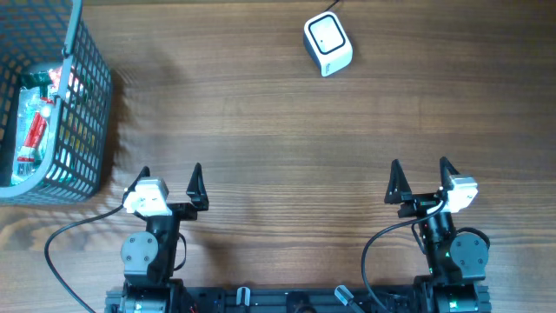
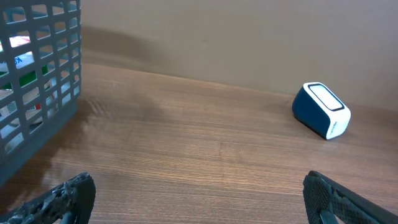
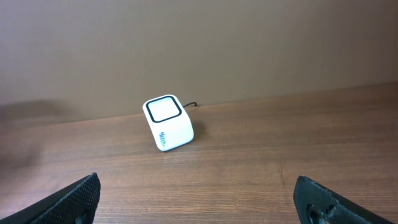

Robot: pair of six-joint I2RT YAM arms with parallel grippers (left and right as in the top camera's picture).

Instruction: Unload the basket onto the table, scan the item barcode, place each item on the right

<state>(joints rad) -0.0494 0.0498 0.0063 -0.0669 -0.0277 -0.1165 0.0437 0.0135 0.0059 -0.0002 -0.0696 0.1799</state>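
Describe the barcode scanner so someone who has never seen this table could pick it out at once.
Start from the wooden table and look along its far edge, right of centre. There stands the barcode scanner, a small rounded white-and-blue box with a dark-framed square window on top. Unlike the grey mesh basket at the far left, it is solid and holds nothing.

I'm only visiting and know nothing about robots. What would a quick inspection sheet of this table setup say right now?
Surface: wooden table, no spills seen.
Job's things: white scanner at the far edge; packaged items inside the blue-grey basket at far left.
Clutter: nothing seen.
Grippers: left gripper and right gripper at the near edge, both with fingers spread open, holding nothing.
Cables: a dark cable leaves the scanner's back; black arm cables loop beside each base.
Surroundings: plain beige wall behind the table.
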